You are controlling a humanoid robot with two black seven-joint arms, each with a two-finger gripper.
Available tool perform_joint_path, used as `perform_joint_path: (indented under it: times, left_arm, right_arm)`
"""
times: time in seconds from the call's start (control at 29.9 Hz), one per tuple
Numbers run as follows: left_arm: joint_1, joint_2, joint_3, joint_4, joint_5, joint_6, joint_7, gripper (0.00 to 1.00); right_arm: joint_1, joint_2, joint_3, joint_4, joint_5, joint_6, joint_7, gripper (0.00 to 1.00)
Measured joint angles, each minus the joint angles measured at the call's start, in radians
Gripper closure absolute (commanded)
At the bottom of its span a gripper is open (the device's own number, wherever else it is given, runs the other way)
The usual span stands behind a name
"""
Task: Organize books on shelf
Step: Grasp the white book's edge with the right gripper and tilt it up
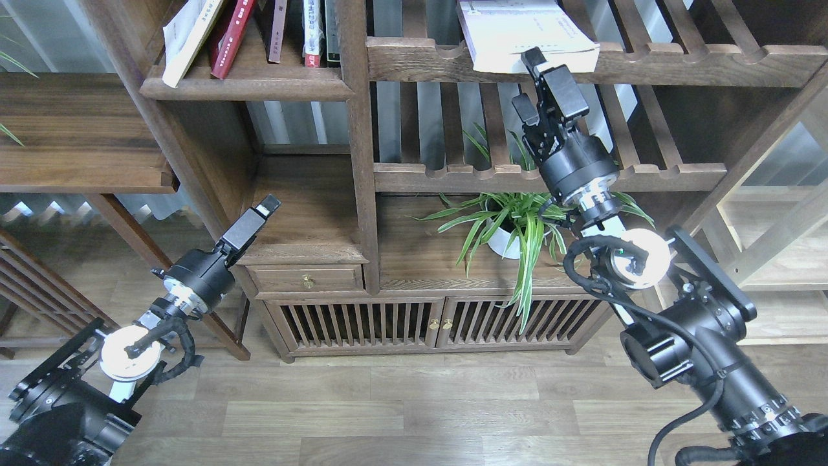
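While the pale book (527, 32) lies flat on the upper slatted shelf (679, 65), its front part overhangs the scalloped rail and your right tool (540, 84) stands just below that overhang, fingers pointing up at it. The fingers appear fully open with nothing between them; contact with the book cannot be confirmed. Your left tool (259, 217) sits low, in front of the cabinet's open niche, seen narrow and dark; whether it is open or closed cannot be told, and it carries nothing visible.

The solid shelf (249, 84) at upper left holds a leaning row: a white paperback (187, 35), a red book (229, 39) and several upright spines (314, 32).

Handling judgement: the pale book looks thick and fairly heavy, with a smooth cover likely to slip. You should pinch the overhanging edge close to the spine side, where it will bend least; a corner grip is likely to let it sag and fan.

Clearances: the scalloped rail under the book can catch its lower cover on withdrawal. The upright post (356, 129) stands between the two shelves and must be cleared on any transfer leftward. Room on the solid shelf is tight among the leaning books. A potted plant (511, 226) sits below the right arm; its leaves are near the wrist
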Motion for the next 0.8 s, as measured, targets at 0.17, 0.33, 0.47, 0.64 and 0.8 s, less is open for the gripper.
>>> perform_joint_path:
  times: [0.17, 0.33, 0.47, 0.64, 0.8]
  left_arm:
    - [-0.014, 0.001, 0.001, -0.002, 0.0, 0.0, 0.002, 0.02]
    - [-0.04, -0.003, 0.006, -0.008, -0.001, 0.0, 0.002, 0.02]
    - [-0.058, -0.006, 0.028, -0.011, -0.001, 0.0, 0.001, 0.02]
    - [-0.061, -0.002, 0.038, -0.011, 0.002, 0.0, 0.001, 0.02]
    - [-0.056, -0.001, 0.038, -0.005, 0.003, 0.0, 0.001, 0.02]
  right_arm:
    - [0.026, 0.001, 0.022, 0.0, 0.001, -0.038, 0.0, 0.01]
    - [0.028, 0.001, 0.023, 0.0, 0.001, -0.042, 0.0, 0.01]
    - [0.028, 0.001, 0.023, 0.0, 0.001, -0.042, 0.0, 0.03]
    - [0.036, 0.007, 0.026, 0.0, 0.003, -0.057, 0.003, 0.04]
    - [0.044, 0.015, 0.035, -0.001, 0.007, -0.08, 0.006, 0.12]
